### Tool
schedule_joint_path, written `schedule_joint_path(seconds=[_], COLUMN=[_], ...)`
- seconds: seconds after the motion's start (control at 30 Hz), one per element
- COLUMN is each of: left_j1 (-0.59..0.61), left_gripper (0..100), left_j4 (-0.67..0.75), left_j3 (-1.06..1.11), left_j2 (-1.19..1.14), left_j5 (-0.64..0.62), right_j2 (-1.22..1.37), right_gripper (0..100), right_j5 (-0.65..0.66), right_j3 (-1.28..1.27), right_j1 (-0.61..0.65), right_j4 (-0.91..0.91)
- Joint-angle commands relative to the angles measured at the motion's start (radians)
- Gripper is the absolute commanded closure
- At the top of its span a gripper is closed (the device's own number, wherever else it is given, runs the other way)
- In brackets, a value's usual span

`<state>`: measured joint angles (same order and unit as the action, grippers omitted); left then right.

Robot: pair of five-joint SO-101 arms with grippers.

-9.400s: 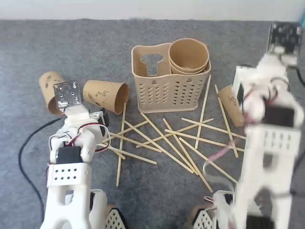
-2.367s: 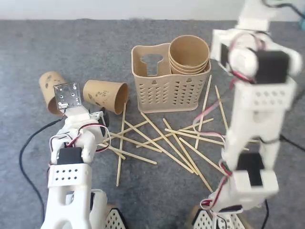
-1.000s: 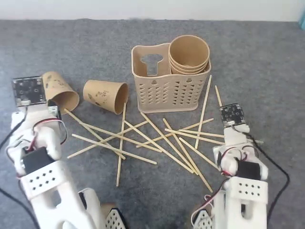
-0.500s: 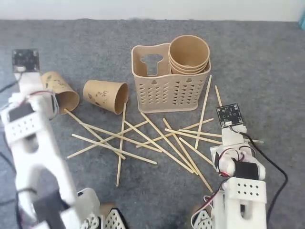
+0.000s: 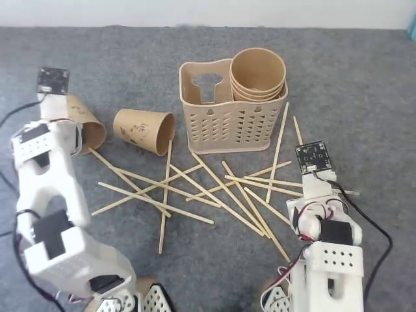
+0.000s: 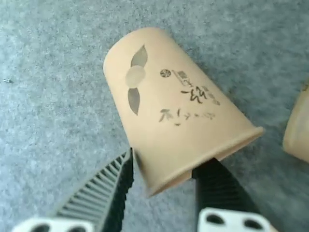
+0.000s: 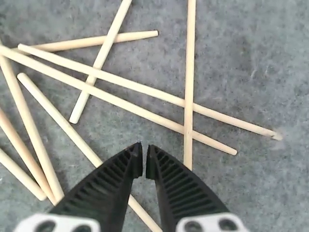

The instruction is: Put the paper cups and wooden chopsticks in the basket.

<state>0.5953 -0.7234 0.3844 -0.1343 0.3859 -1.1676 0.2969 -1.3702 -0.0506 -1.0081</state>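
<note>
left gripper [image 6: 164,171]: fingers spread, astride fallen paper cup [image 6: 174,116] rim | right gripper [image 7: 144,157]: closed above crossed chopsticks [image 7: 135,99]

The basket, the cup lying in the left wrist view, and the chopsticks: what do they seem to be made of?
Basket: probably moulded plastic, beige and matt; its wall has regular rows of slots.
Cup: looks like brown paper, matt, with a thin lip at the rim and a printed leaf.
Chopsticks: seemingly bare pale wood, thin and round, without shine.
</note>
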Motion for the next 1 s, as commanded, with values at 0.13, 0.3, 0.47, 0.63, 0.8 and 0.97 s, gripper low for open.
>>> schedule_joint_path(seconds=[0.13, 0.3, 0.47, 0.63, 0.8, 0.97], left_j1=[-0.028, -0.035, -0.072, -0.087, -0.086, -0.086], left_gripper=[99, 99, 99, 99, 99, 99], left_j4=[0.023, -0.091, -0.230, -0.339, -0.529, -0.743], left_j3=[-0.050, -0.050, -0.050, -0.091, -0.266, -0.501], left_j2=[0.018, 0.130, 0.293, 0.433, 0.448, 0.302], left_j5=[0.005, -0.026, -0.117, -0.236, -0.388, -0.502], right_j2=[-0.002, -0.002, -0.002, -0.002, -0.002, -0.002], right_gripper=[96.9, 96.9, 96.9, 96.9, 96.9, 96.9], right_j5=[-0.009, -0.008, -0.005, -0.003, -0.002, -0.002], right_j3=[-0.003, -0.003, -0.003, -0.005, -0.005, -0.005], right_j1=[-0.044, -0.044, -0.045, -0.045, -0.045, -0.047], right_j4=[0.044, 0.044, 0.044, 0.044, 0.044, 0.041])
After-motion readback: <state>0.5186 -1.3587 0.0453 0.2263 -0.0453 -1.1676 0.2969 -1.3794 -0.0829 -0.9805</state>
